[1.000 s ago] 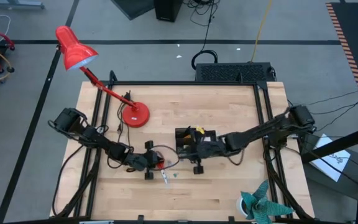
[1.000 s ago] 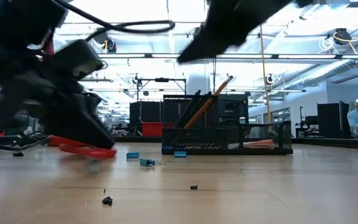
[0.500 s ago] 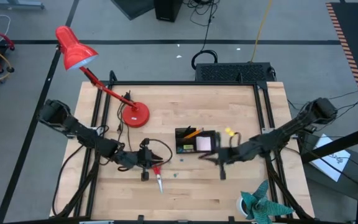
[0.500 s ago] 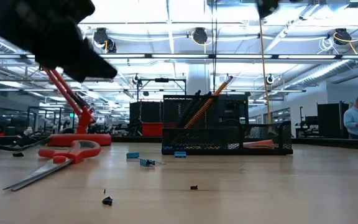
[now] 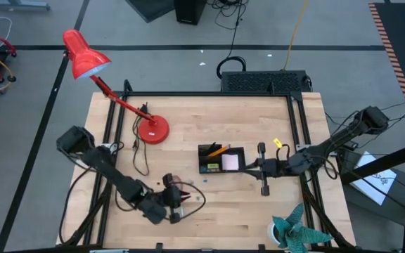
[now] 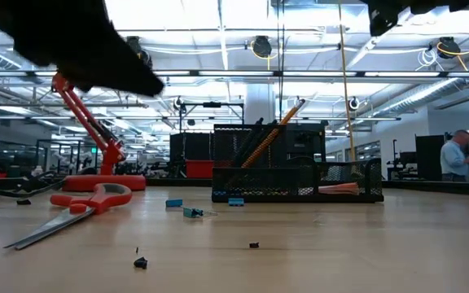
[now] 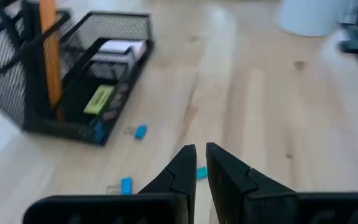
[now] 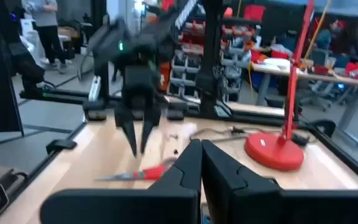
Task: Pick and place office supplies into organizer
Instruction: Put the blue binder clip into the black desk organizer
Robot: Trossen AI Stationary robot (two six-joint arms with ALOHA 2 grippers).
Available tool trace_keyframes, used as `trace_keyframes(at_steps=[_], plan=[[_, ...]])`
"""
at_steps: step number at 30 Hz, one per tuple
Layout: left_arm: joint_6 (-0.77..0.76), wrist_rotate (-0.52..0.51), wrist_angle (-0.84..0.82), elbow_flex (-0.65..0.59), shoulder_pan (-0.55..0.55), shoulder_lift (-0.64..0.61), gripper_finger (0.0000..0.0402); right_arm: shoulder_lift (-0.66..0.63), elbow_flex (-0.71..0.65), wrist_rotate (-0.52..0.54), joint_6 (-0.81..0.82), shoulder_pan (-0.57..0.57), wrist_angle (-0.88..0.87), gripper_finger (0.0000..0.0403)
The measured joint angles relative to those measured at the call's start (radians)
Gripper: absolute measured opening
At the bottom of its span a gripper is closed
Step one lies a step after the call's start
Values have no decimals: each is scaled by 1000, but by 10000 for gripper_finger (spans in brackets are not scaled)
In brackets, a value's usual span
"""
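The red-handled scissors [image 6: 80, 207] lie flat on the table, blades toward the near left, also in the right wrist view [image 8: 143, 172]. My left gripper [image 8: 138, 144] hangs above them, all but shut with nothing between its fingers [image 7: 201, 155]; from above it covers them [image 5: 178, 200]. The black mesh organizer [image 5: 221, 159] [image 7: 73, 74] stands mid-table with pens, an orange pencil and a pink note pad inside. Blue clips [image 6: 192, 212] [image 7: 140, 131] lie loose in front of it. My right gripper [image 5: 253, 167] [image 8: 199, 149] is shut, raised just right of the organizer.
A red desk lamp [image 5: 151, 130] stands at the far left and a teal spiky object [image 5: 297, 232] at the near right corner. Small dark bits [image 6: 141, 262] lie near the front edge. A large black box [image 5: 262, 81] sits beyond the far edge.
My left gripper has risen off the scissors and gone toward the near edge; the scissors stay flat on the table. My right gripper has drawn back from over the organizer toward the table's right edge.
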Motion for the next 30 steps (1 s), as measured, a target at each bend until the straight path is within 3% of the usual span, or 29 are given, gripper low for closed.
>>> trace_keyframes(at_steps=[5,9,21,27,30], plan=[[-118,-63,2,4,1,99,47,1,1,-1,-19,12,-12,1],[-106,-59,37,4,5,157,57,1,1,-2,-16,12,-11,1],[-45,57,180,4,26,205,234,-1,1,0,-50,10,17,1],[-277,153,206,4,79,206,260,-1,1,0,-36,10,17,2],[-301,185,210,7,83,206,254,-1,1,0,-36,10,16,1]])
